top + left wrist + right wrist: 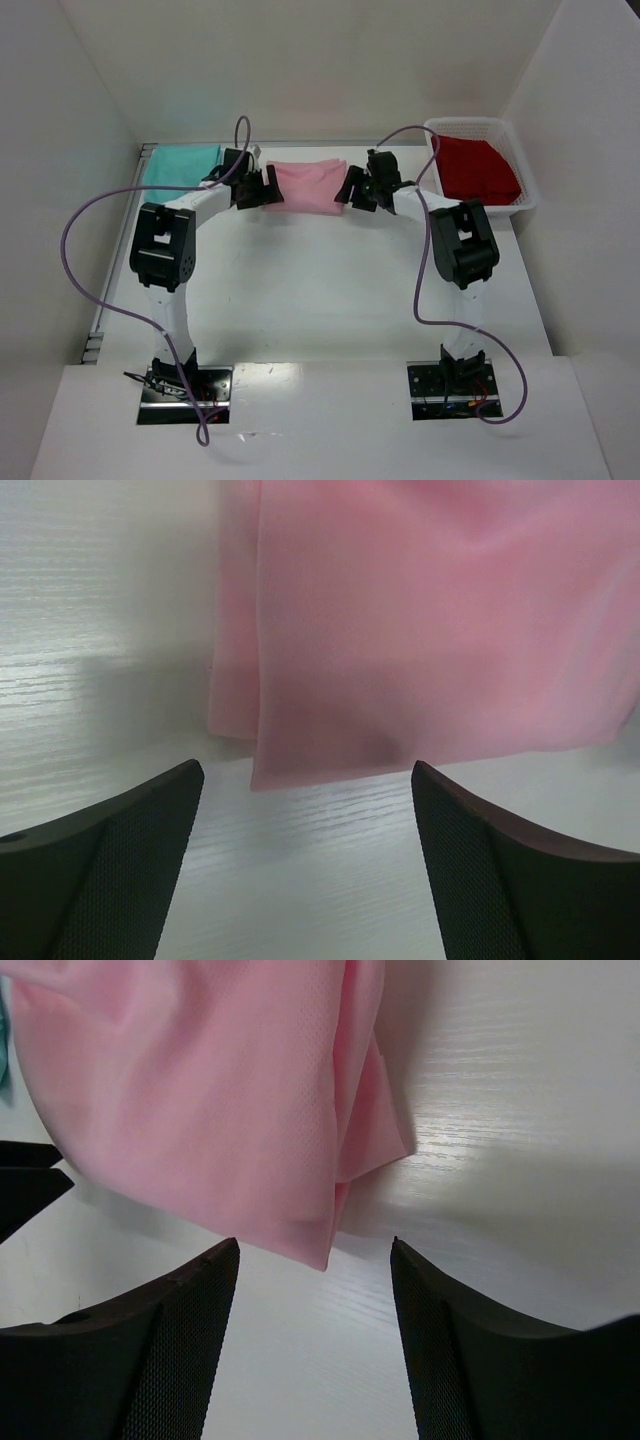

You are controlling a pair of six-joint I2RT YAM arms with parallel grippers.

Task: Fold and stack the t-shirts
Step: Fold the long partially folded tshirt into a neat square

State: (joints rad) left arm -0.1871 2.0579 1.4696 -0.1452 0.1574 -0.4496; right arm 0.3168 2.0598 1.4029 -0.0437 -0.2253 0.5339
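A light pink t-shirt (308, 185) lies folded on the table at the back middle. It also shows in the left wrist view (420, 630) and in the right wrist view (220, 1100). My left gripper (258, 190) is open at its left end, its near corner just beyond the fingertips. My right gripper (352, 190) is open at its right end, apart from the cloth. A teal t-shirt (180, 168) lies folded at the back left. A red t-shirt (478, 168) lies in the basket at the back right.
A white plastic basket (528, 190) stands at the back right against the wall. White walls close the table on the left, back and right. Purple cables loop from both arms over the table.
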